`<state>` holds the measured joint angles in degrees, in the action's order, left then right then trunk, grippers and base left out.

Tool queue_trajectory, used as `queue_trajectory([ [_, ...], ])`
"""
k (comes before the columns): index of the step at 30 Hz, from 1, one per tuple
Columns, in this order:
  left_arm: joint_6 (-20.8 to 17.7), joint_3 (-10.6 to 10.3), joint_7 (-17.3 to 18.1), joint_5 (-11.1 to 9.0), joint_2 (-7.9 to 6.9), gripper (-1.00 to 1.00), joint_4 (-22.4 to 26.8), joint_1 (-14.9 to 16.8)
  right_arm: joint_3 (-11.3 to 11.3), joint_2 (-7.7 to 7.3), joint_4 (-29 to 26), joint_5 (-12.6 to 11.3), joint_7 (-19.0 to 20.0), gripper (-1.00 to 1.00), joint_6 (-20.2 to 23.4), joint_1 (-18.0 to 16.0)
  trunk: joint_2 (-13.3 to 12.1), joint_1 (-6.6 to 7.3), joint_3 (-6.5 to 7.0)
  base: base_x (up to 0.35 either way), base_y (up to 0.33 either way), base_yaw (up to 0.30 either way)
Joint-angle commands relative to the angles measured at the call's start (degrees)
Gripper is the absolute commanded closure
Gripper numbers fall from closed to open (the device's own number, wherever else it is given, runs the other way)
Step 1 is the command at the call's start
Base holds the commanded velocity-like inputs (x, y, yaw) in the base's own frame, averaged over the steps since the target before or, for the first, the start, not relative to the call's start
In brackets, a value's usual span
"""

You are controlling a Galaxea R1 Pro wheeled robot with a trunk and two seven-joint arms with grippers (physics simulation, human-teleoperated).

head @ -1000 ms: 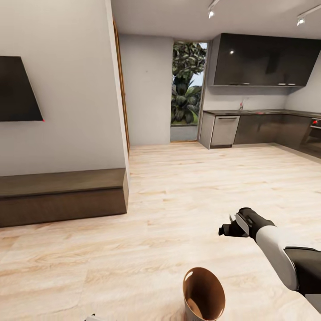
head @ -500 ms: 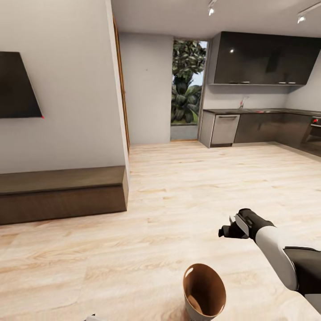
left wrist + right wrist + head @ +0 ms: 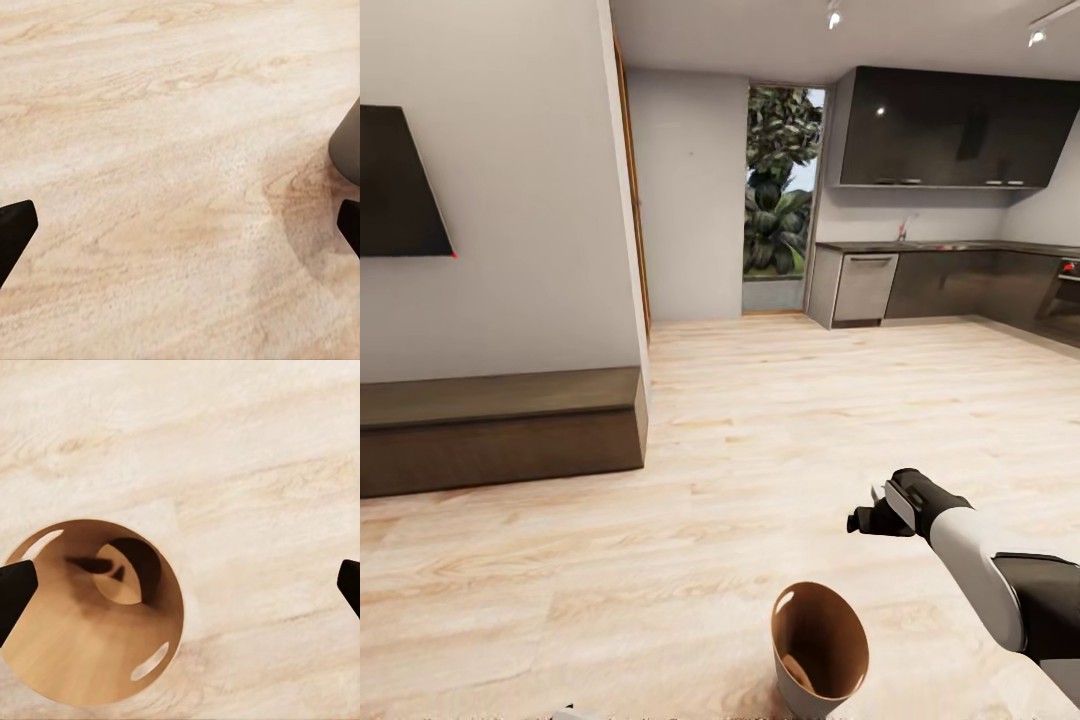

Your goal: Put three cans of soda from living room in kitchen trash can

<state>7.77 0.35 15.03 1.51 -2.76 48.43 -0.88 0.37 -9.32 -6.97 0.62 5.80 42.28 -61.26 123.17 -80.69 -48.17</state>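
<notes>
Ahead of the robot a wide stretch of pale wood floor [image 3: 780, 420] runs bare to the kitchen [image 3: 950, 270], where dark lower units and a steel dishwasher front [image 3: 863, 289] line the far wall under glossy dark wall cupboards [image 3: 950, 130]. On the left, a white wall [image 3: 520, 200] ends in a sharp corner, with a low brown ledge [image 3: 500, 430] along its foot and a black TV [image 3: 400, 185] hung above; a tall window [image 3: 785, 190] with greenery sits between that wall and the kitchen. One bin [image 3: 818, 655] stands upright on the floor at the near edge of the head view, tapered, grey outside and coppery brown inside, with open floor all round it. The right hand [image 3: 865, 520] hangs above the floor just beyond and to the right of the bin, touching nothing; in the right wrist view its two dark fingertips [image 3: 15, 592] stand wide apart and empty, over the bin's mouth [image 3: 90, 622]. The left hand [image 3: 180, 225] is also spread wide and empty over bare floor, with the bin's grey side [image 3: 346, 146] near one fingertip.
</notes>
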Motion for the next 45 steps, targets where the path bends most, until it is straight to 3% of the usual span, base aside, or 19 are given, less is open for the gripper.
queue_trajectory([
  [1,0.0,0.0,0.0,-0.01,-0.02,-1.0,0.0,0.0,-0.01,0.0,0.01,0.0,0.0,-1.0,0.0,0.0,0.42,-0.23,-0.18,0.0,0.0,0.0],
  [45,0.06,0.0,0.05,0.07,0.03,-1.0,0.0,0.0,0.07,0.61,1.46,0.26,0.0,-1.0,-0.11,0.22,18.06,-9.89,-8.08,0.0,0.0,0.0],
])
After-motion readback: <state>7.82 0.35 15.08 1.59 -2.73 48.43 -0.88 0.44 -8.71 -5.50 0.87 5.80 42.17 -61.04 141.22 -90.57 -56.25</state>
